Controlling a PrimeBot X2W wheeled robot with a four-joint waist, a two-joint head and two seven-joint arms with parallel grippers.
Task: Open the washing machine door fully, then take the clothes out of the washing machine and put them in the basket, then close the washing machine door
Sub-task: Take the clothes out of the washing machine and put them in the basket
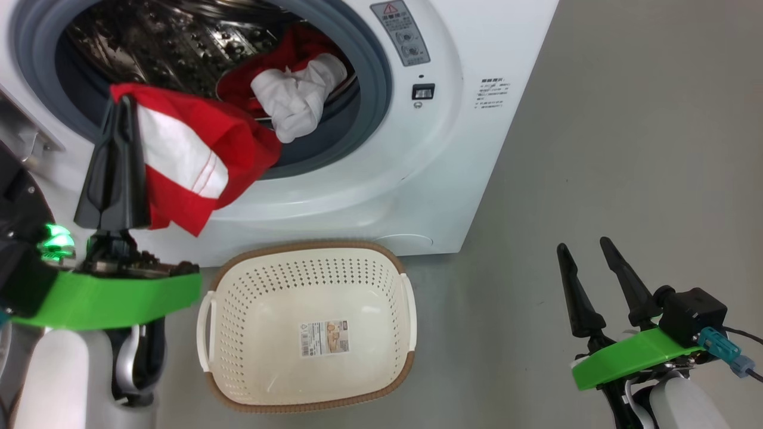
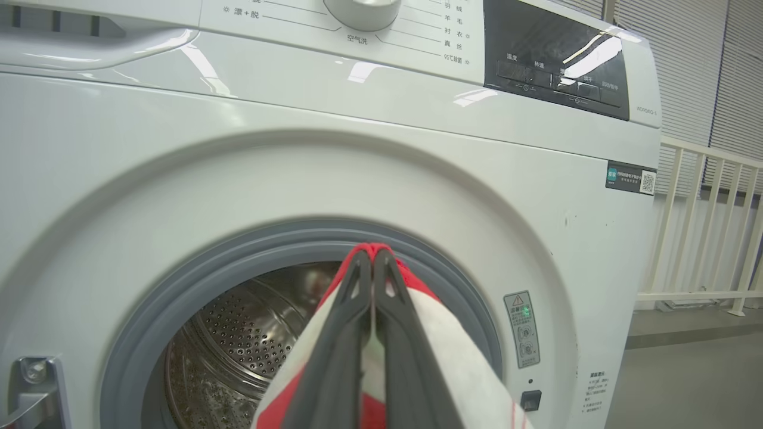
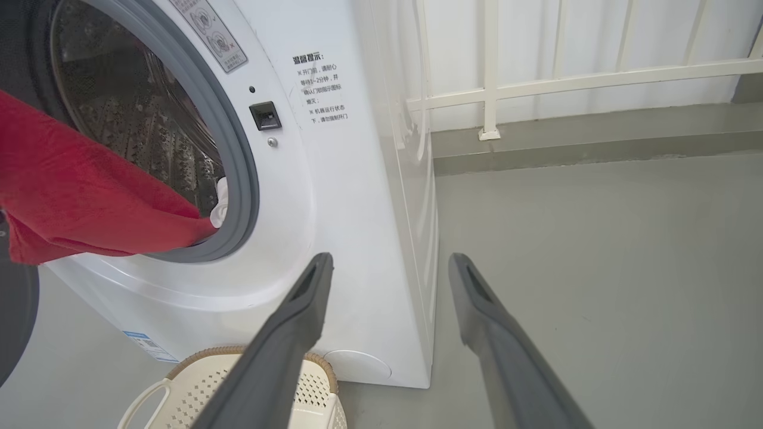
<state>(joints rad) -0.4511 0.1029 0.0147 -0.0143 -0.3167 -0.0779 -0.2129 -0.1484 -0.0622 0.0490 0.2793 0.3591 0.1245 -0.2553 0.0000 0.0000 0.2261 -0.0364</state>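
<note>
Nearest us, our right gripper (image 1: 583,245) hangs low at the right over the grey floor (image 1: 626,149), its two dark fingers spread wide with nothing between them. The cream basket (image 1: 238,310) sits on the floor just in front of the washing machine (image 1: 417,179), holding only the sticker (image 1: 325,338) on its bottom. To its left and higher up, our left gripper (image 1: 123,101) has its fingers pressed together on a fold of the red cloth (image 1: 238,143). That cloth, with its broad white band, hangs outside the machine's open mouth, above the basket's left end and not touching it. Its far end trails back over the grey-blue rubber ring (image 1: 375,77). Deeper in, the white cloth (image 1: 298,95) lies bunched at the lip of the steel drum (image 1: 167,36), with more red behind it; we cannot tell whether that red belongs to the held piece. Beyond the machine's right side, the right wrist view shows a white railing (image 3: 490,71).
</note>
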